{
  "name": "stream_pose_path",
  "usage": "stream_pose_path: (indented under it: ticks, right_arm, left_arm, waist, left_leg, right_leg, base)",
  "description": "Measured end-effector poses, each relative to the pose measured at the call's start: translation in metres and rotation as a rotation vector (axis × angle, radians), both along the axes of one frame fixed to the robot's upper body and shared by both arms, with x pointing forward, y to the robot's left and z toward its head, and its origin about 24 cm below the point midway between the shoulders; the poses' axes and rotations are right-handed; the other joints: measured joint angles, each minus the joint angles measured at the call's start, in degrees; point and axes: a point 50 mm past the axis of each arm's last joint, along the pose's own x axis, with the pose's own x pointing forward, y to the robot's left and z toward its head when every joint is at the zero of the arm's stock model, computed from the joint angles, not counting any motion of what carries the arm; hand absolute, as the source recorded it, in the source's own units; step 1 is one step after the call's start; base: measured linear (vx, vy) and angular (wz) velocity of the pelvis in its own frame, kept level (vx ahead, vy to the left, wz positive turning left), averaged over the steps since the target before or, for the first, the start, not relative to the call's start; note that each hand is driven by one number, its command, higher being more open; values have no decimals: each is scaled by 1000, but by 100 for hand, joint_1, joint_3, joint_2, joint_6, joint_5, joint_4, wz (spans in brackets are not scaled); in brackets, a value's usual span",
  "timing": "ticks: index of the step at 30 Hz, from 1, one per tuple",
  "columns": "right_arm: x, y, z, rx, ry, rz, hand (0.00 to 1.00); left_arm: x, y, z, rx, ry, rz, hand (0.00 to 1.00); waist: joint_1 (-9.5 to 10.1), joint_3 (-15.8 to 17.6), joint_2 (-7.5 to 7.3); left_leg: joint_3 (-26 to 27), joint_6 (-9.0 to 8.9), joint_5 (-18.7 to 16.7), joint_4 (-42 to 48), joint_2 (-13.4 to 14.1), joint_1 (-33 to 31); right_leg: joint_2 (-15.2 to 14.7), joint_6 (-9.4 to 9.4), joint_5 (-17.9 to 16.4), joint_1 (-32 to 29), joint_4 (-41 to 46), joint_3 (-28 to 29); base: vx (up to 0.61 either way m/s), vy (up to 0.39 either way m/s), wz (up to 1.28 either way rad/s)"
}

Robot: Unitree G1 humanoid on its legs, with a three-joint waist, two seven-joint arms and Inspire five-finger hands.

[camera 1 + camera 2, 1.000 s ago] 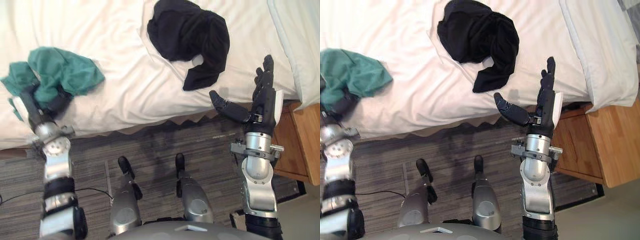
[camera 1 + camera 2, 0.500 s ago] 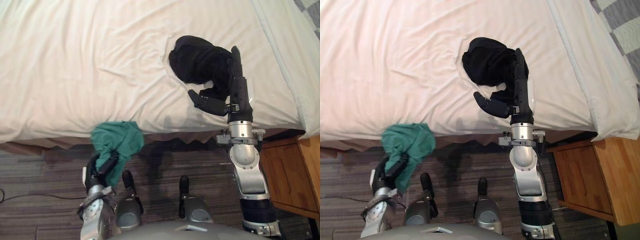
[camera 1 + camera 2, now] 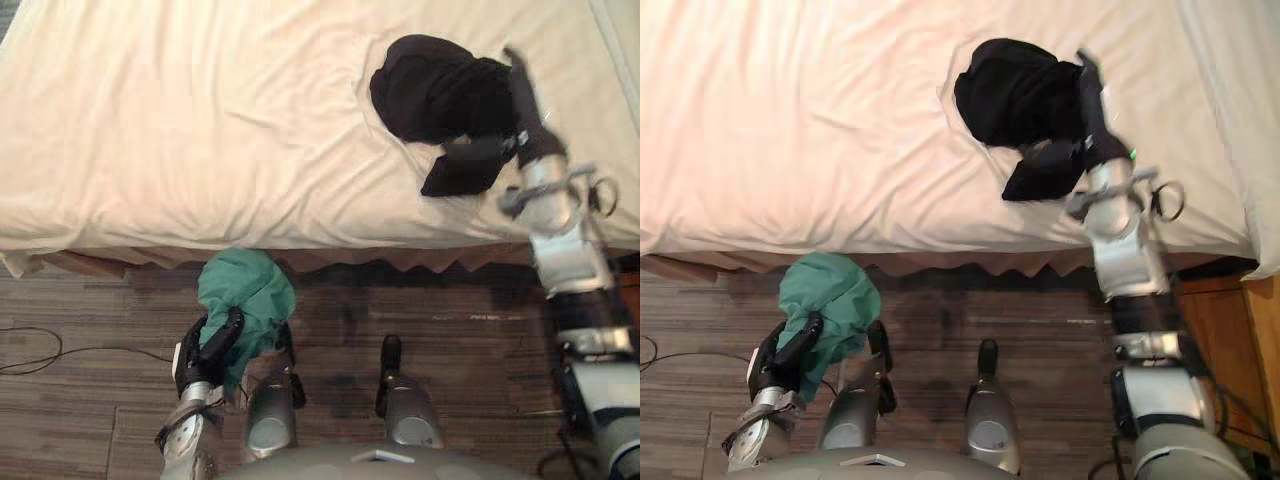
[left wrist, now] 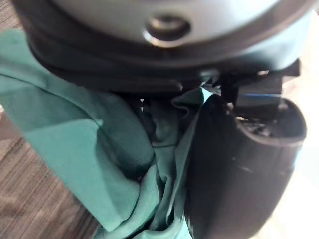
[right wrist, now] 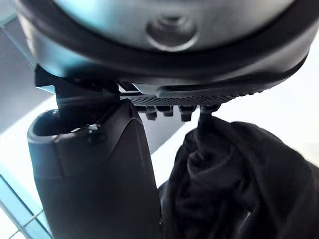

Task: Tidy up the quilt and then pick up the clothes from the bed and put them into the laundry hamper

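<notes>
A black garment (image 3: 435, 90) lies bunched on the cream quilt (image 3: 200, 120) near the bed's right front. My right hand (image 3: 519, 105) lies along the garment's right side with straight fingers and the thumb spread below; it is open. The right wrist view has the black cloth (image 5: 234, 184) just past the thumb (image 5: 99, 174). My left hand (image 3: 205, 350) hangs low in front of the bed, above the floor, shut on a green garment (image 3: 245, 290). In the left wrist view the green cloth (image 4: 75, 144) is bunched in the palm beside the thumb (image 4: 234, 169).
The bed's front edge (image 3: 320, 255) runs across the view, with striped carpet (image 3: 90, 320) below it. A wooden nightstand (image 3: 1245, 330) stands at the lower right. White bedding (image 3: 1240, 90) lies along the bed's right side.
The camera has shifted. My right hand has slid further onto the black garment. The left hand still holds the green garment low above the floor.
</notes>
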Motion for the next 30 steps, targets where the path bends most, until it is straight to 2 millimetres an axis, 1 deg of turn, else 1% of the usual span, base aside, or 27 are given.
stream_pose_path:
  ticks: [1,2,4,6,8,10,13,16,18,19,21,23,24,26,28,29,30]
  right_arm:
    - [2,-6,18,-30,-38,-28,100]
    - [3,-8,26,-33,-54,-38,100]
    - [0,-15,48,-58,-113,-73,100]
    - [-2,-19,55,-69,-139,-89,100]
    - [-3,-19,56,-71,-145,-94,100]
    - [-3,-19,59,-69,-153,-92,100]
    - [-2,-16,65,-70,-169,-84,100]
    - [0,-20,62,-59,-154,-95,100]
    - [2,-24,58,-40,-131,-105,100]
    - [3,-26,56,-36,-122,-113,0]
    - [7,-28,48,-35,-83,-122,0]
    - [12,-30,43,12,-43,-94,0]
    - [14,-32,43,31,-39,-92,0]
    - [10,-39,57,43,-58,-77,0]
    - [7,-45,60,43,-50,-75,0]
    - [6,-47,52,50,-37,-71,0]
    - [6,-48,50,58,-35,-67,0]
  left_arm:
    - [2,0,2,6,-10,-17,0]
    - [2,1,3,7,-14,-23,0]
    - [5,4,5,2,-35,-39,0]
    - [7,5,7,-8,-49,-44,0]
    - [11,6,9,-5,-63,-51,0]
    - [18,5,14,-2,-106,-67,0]
    - [20,7,19,-13,-138,-71,0]
    - [22,13,22,16,-145,-90,0]
    - [23,18,24,32,-148,-99,0]
    - [26,19,26,37,-154,-103,0]
    - [29,20,29,41,-168,-111,0]
    - [29,24,30,60,-171,-122,0]
    - [29,27,29,64,-168,-125,0]
    - [28,31,25,54,-154,-122,0]
    - [28,33,24,59,-146,-130,0]
    - [28,32,23,55,-142,-138,0]
    - [28,32,22,54,-141,-140,0]
  waist:
    - [6,46,17]
    - [8,59,20]
    - [23,123,38]
    - [45,137,55]
    - [64,162,91]
    - [76,299,177]
    - [79,401,267]
    - [110,599,295]
    - [141,607,300]
    - [159,672,318]
    - [198,740,374]
    - [217,765,424]
    - [226,775,444]
    - [255,792,473]
    - [270,792,472]
    - [280,793,470]
    - [284,792,469]
  left_leg:
    - [39,48,36,0,-2,-20]
    - [53,49,37,1,-1,-30]
    - [85,58,60,4,0,-44]
    - [113,58,60,6,0,-53]
    - [125,58,60,3,2,-55]
    - [129,56,58,-1,4,-73]
    - [143,65,66,-2,7,-257]
    - [151,82,93,-1,-1,-327]
    - [136,89,127,4,-2,-491]
    - [127,89,133,9,-2,-505]
    - [110,87,140,12,-7,-563]
    - [114,86,158,15,-3,-638]
    - [126,85,161,13,0,-668]
    - [165,85,160,0,4,-679]
    - [170,79,156,0,23,-674]
    - [192,64,144,3,30,-639]
    - [198,61,142,3,30,-631]
  right_leg:
    - [-2,3,21,-40,-8,38]
    - [-2,7,29,-61,-12,51]
    - [-2,1,48,-96,-16,73]
    - [-2,1,48,-120,-22,91]
    - [0,0,48,-123,-35,94]
    - [3,-4,51,-146,-34,96]
    - [7,-8,105,-334,-48,109]
    - [3,-5,164,-371,-112,125]
    - [3,-4,182,-525,-114,113]
    - [3,-4,185,-533,-114,102]
    - [-2,-4,185,-577,-114,88]
    - [1,-10,197,-662,-114,92]
    - [3,-13,203,-701,-113,100]
    - [5,-9,210,-734,-111,148]
    - [20,-12,207,-732,-101,146]
    - [23,-16,205,-712,-98,156]
    - [23,-16,205,-706,-97,160]
  base:
    - [-2,-13,-12]
    - [19,-17,-11]
    - [35,-21,-7]
    - [38,-23,-5]
    - [17,-12,-2]
    - [0,0,0]
    - [-20,-9,-2]
    - [-7,-5,0]
    - [-1,-13,6]
    - [10,-13,5]
    - [5,-4,3]
    - [-1,-7,-2]
    - [-7,-15,-6]
    - [-11,-10,-8]
    - [0,0,0]
    - [0,0,0]
    - [10,-19,-5]
